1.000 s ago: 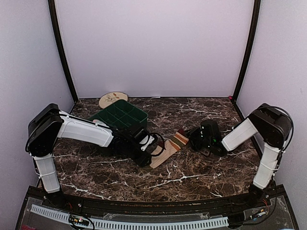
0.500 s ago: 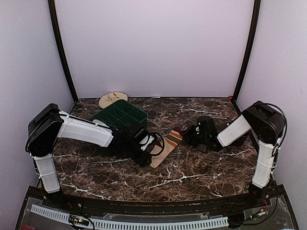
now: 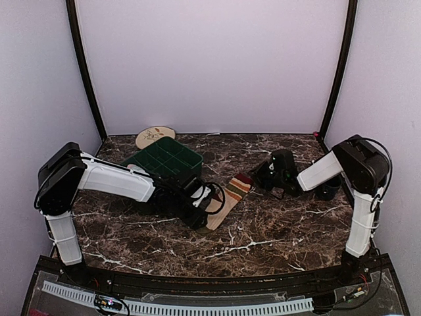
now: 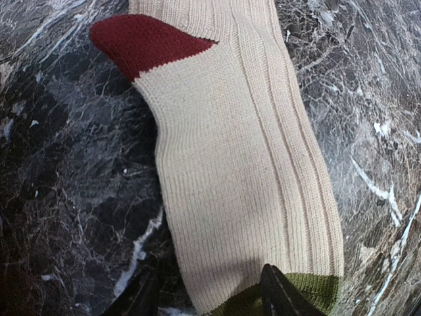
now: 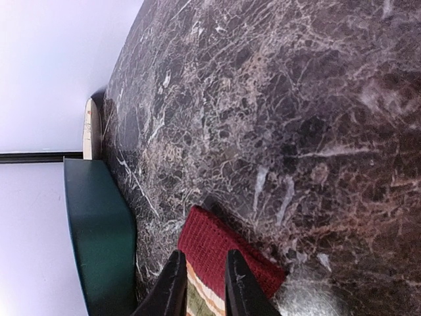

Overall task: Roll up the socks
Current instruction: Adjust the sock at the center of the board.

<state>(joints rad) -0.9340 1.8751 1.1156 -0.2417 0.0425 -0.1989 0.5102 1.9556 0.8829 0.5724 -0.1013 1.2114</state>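
A tan sock [image 3: 230, 194] with a dark red, orange and green striped cuff lies flat on the marble table, cuff toward the back right. In the left wrist view the sock [image 4: 243, 164] shows a red heel and a green toe. My left gripper [image 3: 205, 209] [image 4: 207, 275] is open over the toe end, one finger on the green toe, the other on the table beside it. My right gripper [image 3: 261, 178] [image 5: 204, 253] is at the cuff [image 5: 220, 247], its jaws narrowed onto the red band.
A green compartment tray [image 3: 197, 158] [image 5: 99, 224] stands behind the left arm, close to the sock's left side. A round beige plate [image 3: 155, 137] lies behind it by the back wall. A small orange-and-white thing [image 3: 133, 166] shows at the tray's left corner.
My right gripper has moved back and left onto the cuff and narrowed its jaws. The cuff end has shifted toward the back, straightening the sock. The left arm stayed still.
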